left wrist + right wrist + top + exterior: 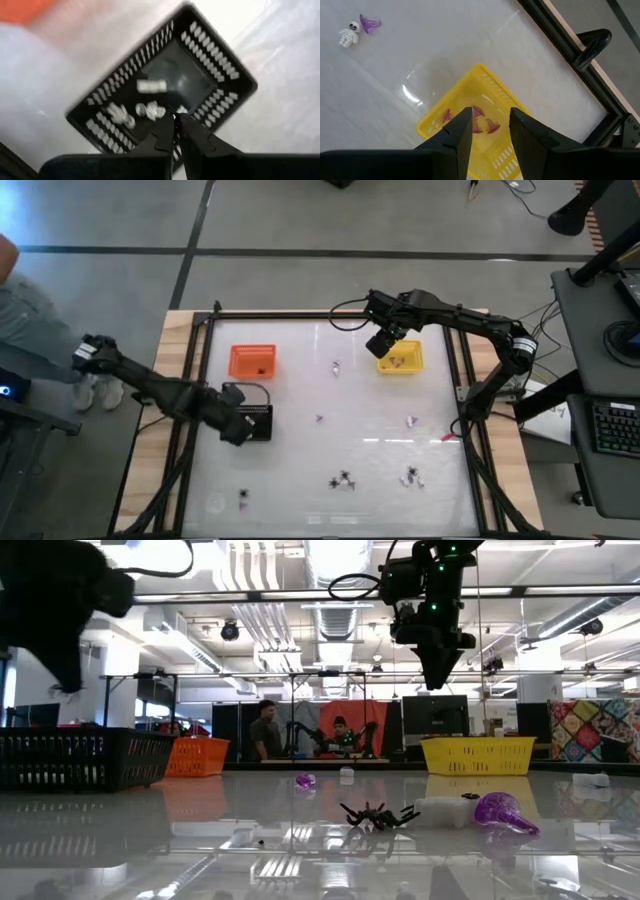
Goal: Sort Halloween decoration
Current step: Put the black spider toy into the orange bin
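My left gripper (175,116) is shut on a small dark thing. It hangs over the black tray (220,65), which has white trinkets (148,110) on its floor. My right gripper (490,116) stands open above the yellow tray (470,82), which holds pinkish-purple trinkets (482,125). In the high view the left gripper (235,430) is at the table's left and the right gripper (383,348) is at the far right. Loose decorations lie on the white tabletop. Among them are a black spider (378,815), a purple piece (500,812) and a white skeleton (347,35).
An orange tray (252,360) stands at the far left, beyond the black tray (262,420). More small trinkets lie about mid-table (335,367) and near the front edge (343,480). A dark metal frame (300,313) borders the table. People sit in the room beyond.
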